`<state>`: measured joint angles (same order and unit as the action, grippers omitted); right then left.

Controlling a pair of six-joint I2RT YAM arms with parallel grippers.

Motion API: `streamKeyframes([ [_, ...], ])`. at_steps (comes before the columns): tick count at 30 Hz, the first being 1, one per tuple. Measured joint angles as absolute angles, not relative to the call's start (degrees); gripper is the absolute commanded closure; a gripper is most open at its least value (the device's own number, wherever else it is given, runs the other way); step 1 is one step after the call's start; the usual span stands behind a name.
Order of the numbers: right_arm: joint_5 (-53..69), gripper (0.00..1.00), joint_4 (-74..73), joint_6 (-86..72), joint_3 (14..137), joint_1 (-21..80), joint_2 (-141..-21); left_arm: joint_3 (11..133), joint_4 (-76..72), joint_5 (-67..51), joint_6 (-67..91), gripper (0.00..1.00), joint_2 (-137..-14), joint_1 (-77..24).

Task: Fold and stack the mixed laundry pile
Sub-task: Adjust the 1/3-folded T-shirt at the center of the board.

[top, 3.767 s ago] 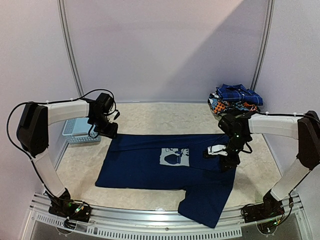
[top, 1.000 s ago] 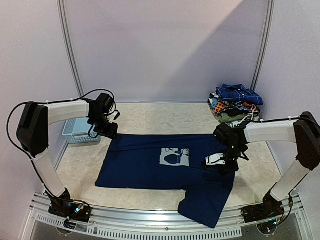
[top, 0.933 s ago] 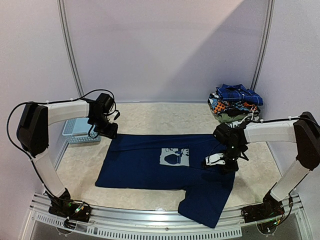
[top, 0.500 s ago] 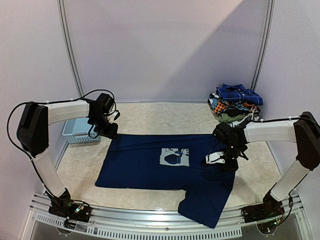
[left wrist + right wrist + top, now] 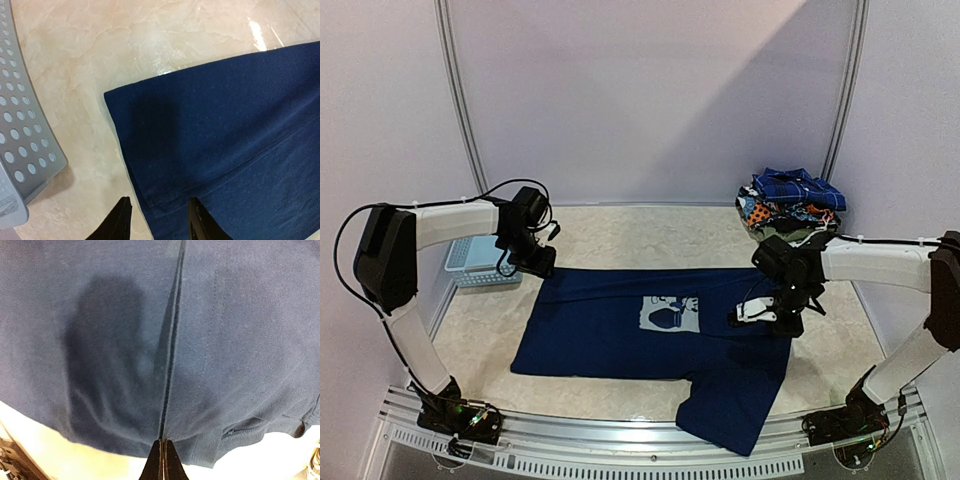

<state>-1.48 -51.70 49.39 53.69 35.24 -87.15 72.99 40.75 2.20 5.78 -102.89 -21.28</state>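
Since a second ago the right gripper [image 5: 756, 312] has closed and shifted a little to the right. Its fingers are now pressed together on a thin raised ridge of the navy T-shirt [image 5: 610, 330]. In the right wrist view that ridge of the navy T-shirt [image 5: 100, 315] runs straight up from the right gripper [image 5: 162, 460].

The shirt lies partly folded on the marble-patterned table [image 5: 650, 235], its pale print [image 5: 670, 313] facing up, and one sleeve reaches the near edge.

The left gripper [image 5: 535, 262] sits at the shirt's far left corner. In its wrist view the left gripper [image 5: 157, 222] has its fingers spread to either side of the hem of the navy T-shirt [image 5: 225, 125].

A blue-and-black plaid shirt [image 5: 798, 188] tops a stack of garments in the far right corner. The light-blue slotted basket [image 5: 475, 262] stands just beside the left gripper.
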Motion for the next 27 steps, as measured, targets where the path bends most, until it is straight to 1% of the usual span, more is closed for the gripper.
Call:
streamKeyframes([
  [19, 0.4, 1.0, -57.7, 50.0, 55.4, 35.2, -82.1, 73.0, 40.8, 2.2, 5.8, 0.6, -102.9, -21.3],
  [22, 0.6, 0.93, -57.9, 50.1, 55.7, 35.2, -82.0, 73.0, 40.9, 2.1, 5.7, 0.6, -102.9, -21.3],
  [25, 0.6, 0.92, -57.9, 50.1, 55.7, 35.2, -82.1, 73.0, 41.0, 1.8, 5.5, 0.61, -103.2, -21.3],
  [27, 0.6, 0.92, -57.8, 50.0, 55.6, 35.2, -82.4, 73.0, 41.2, 1.7, 5.1, 0.63, -103.3, -21.5],
])
